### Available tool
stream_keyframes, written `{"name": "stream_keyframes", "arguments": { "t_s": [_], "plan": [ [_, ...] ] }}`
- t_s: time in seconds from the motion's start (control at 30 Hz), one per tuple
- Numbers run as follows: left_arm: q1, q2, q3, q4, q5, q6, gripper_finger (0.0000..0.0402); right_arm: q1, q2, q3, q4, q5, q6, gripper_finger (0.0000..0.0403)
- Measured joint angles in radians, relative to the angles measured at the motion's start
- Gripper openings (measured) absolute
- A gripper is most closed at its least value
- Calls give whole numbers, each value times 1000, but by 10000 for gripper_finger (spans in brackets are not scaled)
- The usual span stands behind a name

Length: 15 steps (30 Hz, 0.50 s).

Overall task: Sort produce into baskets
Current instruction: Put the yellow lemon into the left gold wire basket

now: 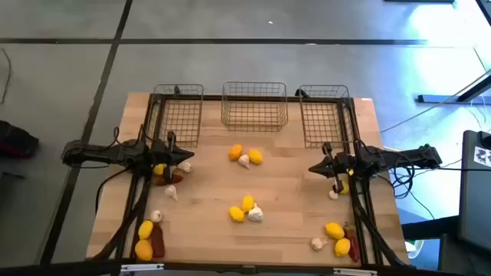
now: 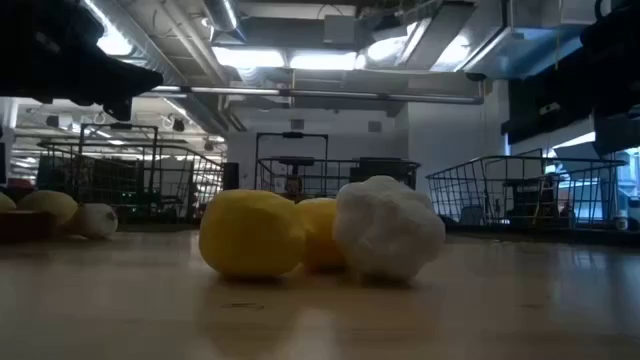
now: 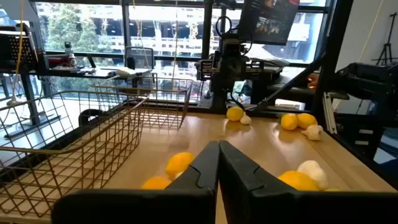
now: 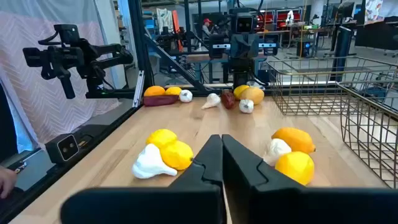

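Lemon [image 2: 252, 232] and garlic bulb [image 2: 388, 228] touching, low view's centre | left gripper [image 1: 186, 156], right gripper [image 1: 313, 168] closed, empty | baskets [image 1: 254, 105] probably empty | open wide, separate one item first.

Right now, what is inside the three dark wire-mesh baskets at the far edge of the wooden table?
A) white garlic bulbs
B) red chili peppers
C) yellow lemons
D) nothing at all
D: in the high view each dark wire-mesh basket shows only bare table through its grid, while the round yellow lemons and white garlic bulbs lie on the wooden table.
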Motion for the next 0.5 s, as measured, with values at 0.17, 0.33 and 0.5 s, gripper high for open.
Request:
{"name": "stream_keyframes", "arguments": {
  "t_s": [0.17, 0.33, 0.5],
  "plan": [
    [0, 0, 0, 0, 0, 0, 5, 0, 0, 0, 0, 0, 0, 5],
    [0, 0, 0, 0, 0, 0, 5, 0, 0, 0, 0, 0, 0, 5],
    [0, 0, 0, 0, 0, 0, 5, 0, 0, 0, 8, 61, 19, 5]
  ]
}}
